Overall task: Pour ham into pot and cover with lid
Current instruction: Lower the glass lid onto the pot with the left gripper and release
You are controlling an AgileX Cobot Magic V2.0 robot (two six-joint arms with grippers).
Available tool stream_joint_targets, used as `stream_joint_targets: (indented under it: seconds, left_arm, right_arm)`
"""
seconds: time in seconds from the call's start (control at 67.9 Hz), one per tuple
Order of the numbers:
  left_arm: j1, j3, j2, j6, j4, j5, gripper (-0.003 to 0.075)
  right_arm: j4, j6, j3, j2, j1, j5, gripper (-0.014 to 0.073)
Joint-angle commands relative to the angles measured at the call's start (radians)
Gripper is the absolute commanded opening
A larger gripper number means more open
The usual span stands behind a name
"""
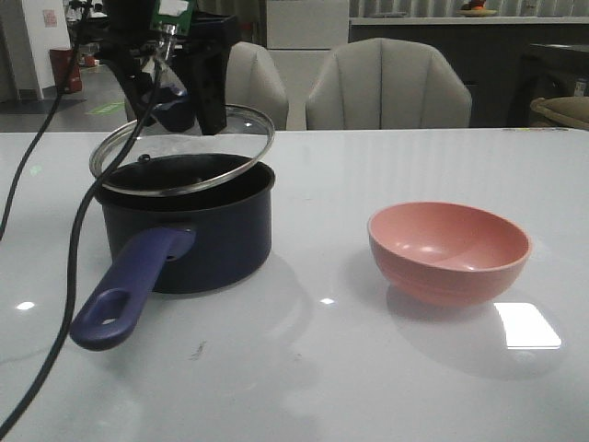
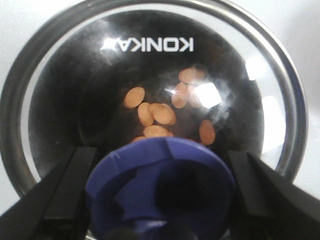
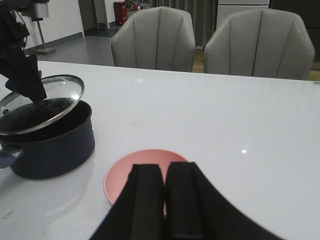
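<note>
1. Lid (image 1: 184, 157): glass disc with a steel rim and a dark-blue knob (image 2: 160, 187). Judged rigid, moderately heavy for its size, smooth and breakable; a hard drop onto the pot rim could chip it. The knob is the only sound hold, since glass and rim offer nothing to pinch.

2. Position of lid: held tilted over the pot (image 1: 189, 230), far edge raised, near-left edge low at or close to the pot rim. Whether it touches the rim cannot be told.

3. Ham (image 2: 160, 112): small orange-pink pieces lie on the pot floor, seen through the glass in the left wrist view. The pink bowl (image 1: 449, 250), standing to the right of the pot on the surface (image 1: 368, 368), shows no pieces inside. Pouring is judged complete; covering is in hand.

4. Left gripper (image 2: 160, 200): the arm reaches down from the far left above the pot, jaws closed on either side of the knob and carrying the lid.

5. Right gripper (image 3: 165, 200): held low on the near side of the pink bowl, well apart from the pot, jaws pressed together and holding nothing.

6. Judgement: the lid needs levelling and centring before release; the tilt risks a slide off the rim.
</note>
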Motion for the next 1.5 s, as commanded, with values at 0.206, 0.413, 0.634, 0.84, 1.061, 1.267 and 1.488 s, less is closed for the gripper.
stream_joint_targets:
  seconds: [0.206, 0.413, 0.634, 0.84, 1.061, 1.267, 1.488]
  left_arm:
    - [-0.007, -0.037, -0.024, -0.002, 0.004, -0.007, 0.0262]
    - [-0.007, -0.037, -0.002, -0.002, 0.004, -0.013, 0.0282]
    - [-0.007, -0.04, 0.035, -0.002, -0.007, -0.03, 0.0496]
    - [-0.007, -0.065, 0.038, -0.002, -0.014, -0.05, 0.0574]
    - [-0.007, -0.164, 0.026, -0.002, -0.038, 0.018, 0.0573]
    - [-0.007, -0.133, -0.071, -0.002, -0.065, 0.017, 0.0571]
    - [-0.005, 0.015, -0.249, 0.049, -0.061, -0.003, 0.0571]
  right_arm:
    - [0.001, -0.007, -0.027, 0.005, 0.002, -0.08, 0.0166]
    - [0.001, -0.007, -0.027, 0.005, 0.002, -0.08, 0.0166]
    - [0.001, -0.007, -0.027, 0.005, 0.002, -0.08, 0.0166]
    - [0.001, -0.007, -0.027, 0.005, 0.002, -0.08, 0.0166]
    - [0.001, -0.007, -0.027, 0.005, 0.002, -0.08, 0.0166]
    - [0.001, -0.007, -0.027, 0.005, 0.002, -0.08, 0.0166]
    - [0.001, -0.007, -0.027, 0.005, 0.002, -0.08, 0.0166]
